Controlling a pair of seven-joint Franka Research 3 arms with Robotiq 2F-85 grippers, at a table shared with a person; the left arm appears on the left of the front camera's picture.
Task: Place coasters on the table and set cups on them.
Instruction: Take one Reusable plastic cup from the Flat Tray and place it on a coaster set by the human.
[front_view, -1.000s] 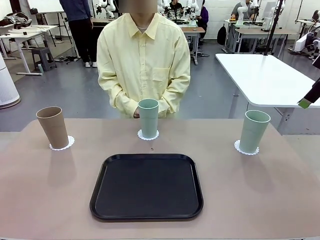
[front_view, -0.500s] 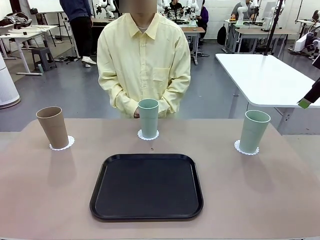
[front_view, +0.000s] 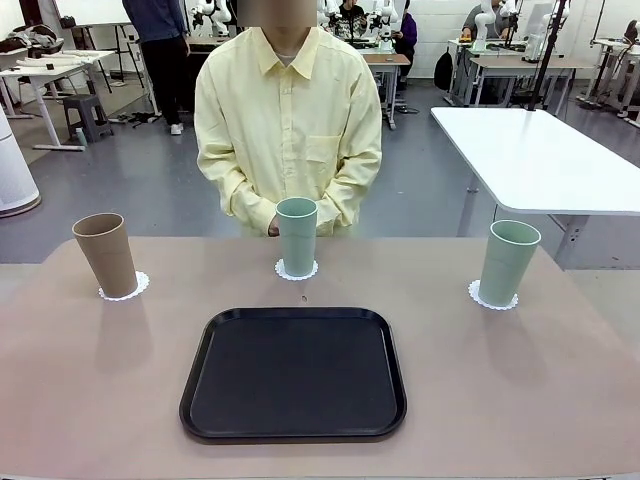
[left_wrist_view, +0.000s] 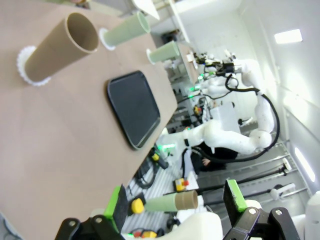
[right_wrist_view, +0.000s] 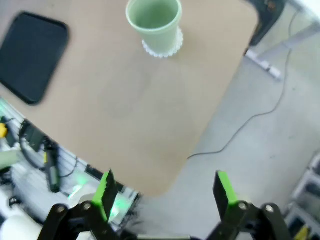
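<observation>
Three cups stand upright on the tan table, each on a white lacy coaster. The brown cup is at the left on its coaster. One mint cup stands at the far middle on a coaster, in front of the person. The other mint cup is at the right on a coaster. My left gripper is open, high off the table's left end, with the brown cup far ahead. My right gripper is open above the table's right corner, well clear of the mint cup.
A black tray lies bare in the middle near the front edge. The person stands at the far side with a hand behind the middle cup. A glossy white table stands at the back right.
The tip of my right gripper, seen at the right edge of the front view before, has drawn out of that picture. Cups and coasters have not moved.
</observation>
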